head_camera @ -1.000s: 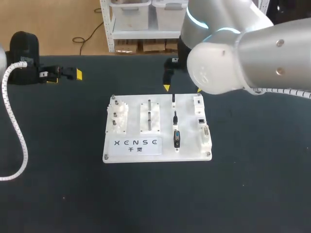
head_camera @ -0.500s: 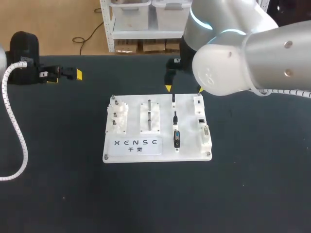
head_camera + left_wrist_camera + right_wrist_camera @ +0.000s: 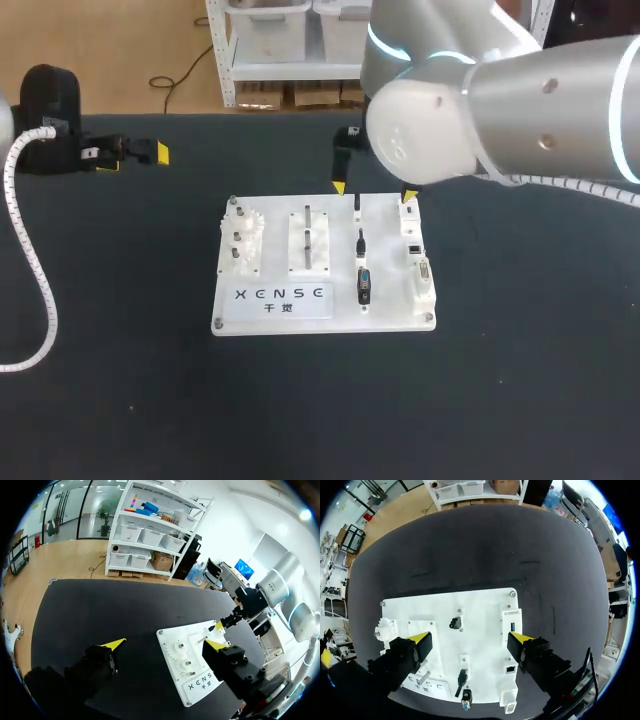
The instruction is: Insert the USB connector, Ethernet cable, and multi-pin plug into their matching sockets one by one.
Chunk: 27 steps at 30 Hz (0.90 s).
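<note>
While right hand (image 3: 468,639) hovers open, board (image 3: 485,605) beneath

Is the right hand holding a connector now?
No, the right hand hangs open above the white board, with nothing between its fingers.

Clock bearings are taken from midway between my fingertips, with twelve pointing ahead along the fingers.

My right gripper (image 3: 469,637) hangs over the white board (image 3: 480,605). The fingers are spread wide at nine and three and grip nothing.

- **USB connector** (image 3: 455,623): stands in a small white mount, close in at eleven, and touches neither finger.
- **Ethernet cable** (image 3: 461,680) and **multi-pin plug** (image 3: 466,700): lie in line at six, with the plug farther back.
- **USB socket** (image 3: 512,625): at two, just ahead of the three o'clock finger.
- **Ethernet socket** (image 3: 510,669) and **multi-pin socket** (image 3: 509,700): at four and five.
- **White gears** (image 3: 384,628): at nine, just ahead of that finger.
- **Black table** (image 3: 470,545): surrounds the board.
</note>
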{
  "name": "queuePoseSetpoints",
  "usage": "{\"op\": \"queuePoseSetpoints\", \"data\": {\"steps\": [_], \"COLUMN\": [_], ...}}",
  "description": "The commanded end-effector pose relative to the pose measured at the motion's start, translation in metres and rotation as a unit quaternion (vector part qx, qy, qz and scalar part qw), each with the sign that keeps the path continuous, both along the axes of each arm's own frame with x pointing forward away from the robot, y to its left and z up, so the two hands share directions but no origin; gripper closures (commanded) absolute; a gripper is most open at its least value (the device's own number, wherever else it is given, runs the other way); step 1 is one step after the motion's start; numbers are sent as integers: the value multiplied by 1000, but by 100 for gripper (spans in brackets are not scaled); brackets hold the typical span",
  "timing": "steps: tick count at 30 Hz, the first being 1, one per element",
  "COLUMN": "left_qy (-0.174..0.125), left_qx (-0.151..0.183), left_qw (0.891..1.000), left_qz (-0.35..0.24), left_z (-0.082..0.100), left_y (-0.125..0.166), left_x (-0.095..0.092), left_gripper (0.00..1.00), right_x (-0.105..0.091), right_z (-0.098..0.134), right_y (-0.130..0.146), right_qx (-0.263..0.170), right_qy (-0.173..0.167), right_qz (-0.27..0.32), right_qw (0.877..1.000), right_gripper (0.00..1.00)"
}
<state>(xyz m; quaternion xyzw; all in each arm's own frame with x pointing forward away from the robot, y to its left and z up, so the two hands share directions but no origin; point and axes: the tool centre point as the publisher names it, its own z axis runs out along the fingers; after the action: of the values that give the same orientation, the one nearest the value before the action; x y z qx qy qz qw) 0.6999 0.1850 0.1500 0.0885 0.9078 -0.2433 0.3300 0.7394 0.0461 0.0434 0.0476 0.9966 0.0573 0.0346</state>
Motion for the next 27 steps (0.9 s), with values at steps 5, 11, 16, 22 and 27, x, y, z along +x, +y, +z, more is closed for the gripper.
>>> {"op": "queuePoseSetpoints", "data": {"steps": [5,11,16,22,27], "left_qy": [0,0,0,0,0], "left_qx": [0,0,0,0,0], "left_qw": [1000,1000,1000,1000,1000], "left_qz": [0,0,0,0,0], "left_z": [0,0,0,0,0], "left_y": [0,0,0,0,0], "left_x": [0,0,0,0,0], "left_gripper": [0,0,0,0,0], "right_x": [15,17,16,13,11], "right_z": [-12,-16,-18,-22,-27], "right_y": [9,13,16,19,19], "right_qx": [-14,-14,-17,-34,-48], "right_qy": [51,60,68,68,68], "right_qz": [-7,-7,-5,1,4], "right_qw": [999,998,998,997,997], "right_gripper": [0,0,13,51,54]}}
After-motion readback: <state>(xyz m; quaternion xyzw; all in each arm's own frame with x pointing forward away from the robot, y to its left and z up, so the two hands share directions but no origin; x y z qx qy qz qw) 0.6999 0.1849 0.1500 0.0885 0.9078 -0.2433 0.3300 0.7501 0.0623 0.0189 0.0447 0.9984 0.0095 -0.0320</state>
